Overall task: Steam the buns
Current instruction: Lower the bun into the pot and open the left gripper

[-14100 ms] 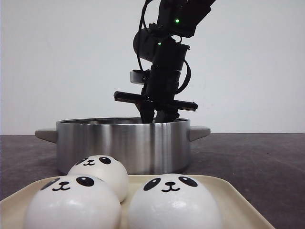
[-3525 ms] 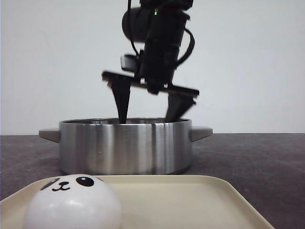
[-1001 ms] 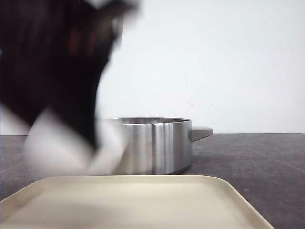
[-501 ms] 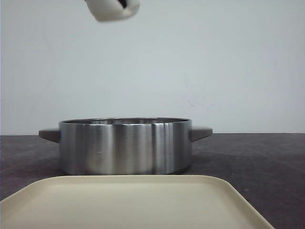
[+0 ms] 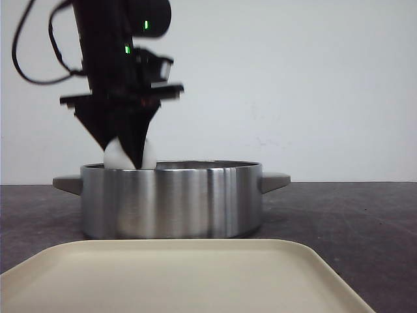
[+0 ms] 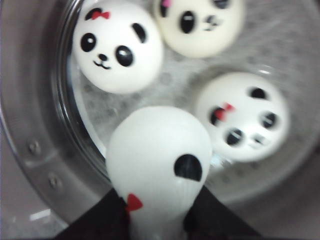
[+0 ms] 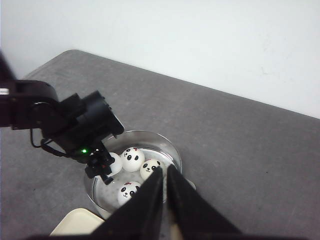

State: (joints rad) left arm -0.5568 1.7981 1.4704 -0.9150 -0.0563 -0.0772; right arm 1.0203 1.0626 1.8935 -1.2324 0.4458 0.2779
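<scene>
Pot [image 5: 172, 199] was my landmark throughout: a steel one with two side handles, standing on the dark table [image 5: 352, 215] just beyond the cream tray [image 5: 176, 277], which lay bare in front of it. I had the left gripper [image 5: 128, 156] hanging over the pot's left side, its fingers clamped on a bun [image 5: 121, 156] whose white dome showed just above the rim. From the left wrist camera I saw that held bun [image 6: 159, 162] squeezed tall between the dark fingers [image 6: 100, 220], one black ear and a red bow turned toward the lens, hanging above the pot's perforated floor [image 6: 310, 60] close to the near wall. Three other buns rested on that floor inside the pot: one [image 6: 118, 46] with a red bow and a plain smiling face by the wall, one [image 6: 200, 24] with a pink mark further round the wall, and one [image 6: 242, 116] with a red bow nearer the middle; they lay close together, though I could not tell whether they touched. The right wrist camera looked down from well above the pot [image 7: 170, 150] and showed the left arm [image 7: 75, 125] reaching in over the rim, with all four white buns visible inside. My right gripper [image 7: 165, 175] hung high over the pot's near edge with its two fingers pressed together, nothing between them.
</scene>
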